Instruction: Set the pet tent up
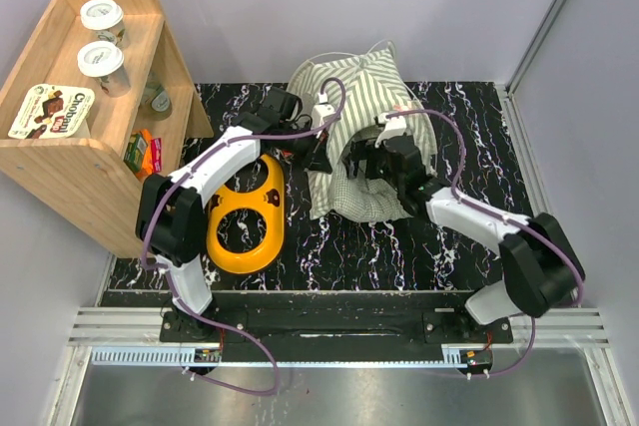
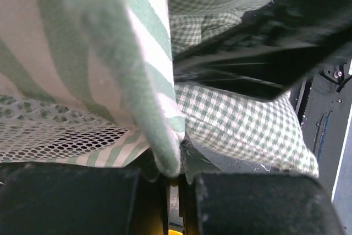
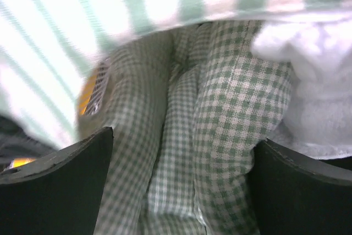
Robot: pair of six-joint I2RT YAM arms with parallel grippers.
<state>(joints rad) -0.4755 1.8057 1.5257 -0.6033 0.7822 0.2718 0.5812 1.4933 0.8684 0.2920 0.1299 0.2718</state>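
The pet tent (image 1: 364,97) lies slumped on the worktop (image 1: 469,137), to the right of the wooden shelf (image 1: 60,167). On the tent's side facing the shelf, the left end effector (image 2: 175,175) pinches a fold of its striped fabric, fingers nearly together. On the side away from the shelf, the right end effector (image 3: 181,152) stands wide, with the checked cushion (image 3: 220,97) between its fingers.

The black, white-veined table (image 1: 399,246) is carrying the striped pet tent (image 1: 364,82) near its far edge, with a small-checked cushion (image 1: 364,205) bunching up against the tent's near side. A flat yellow plastic piece (image 1: 243,262) with two holes is lying to the left, beside a wooden shelf (image 1: 60,162) standing at the table's left edge.
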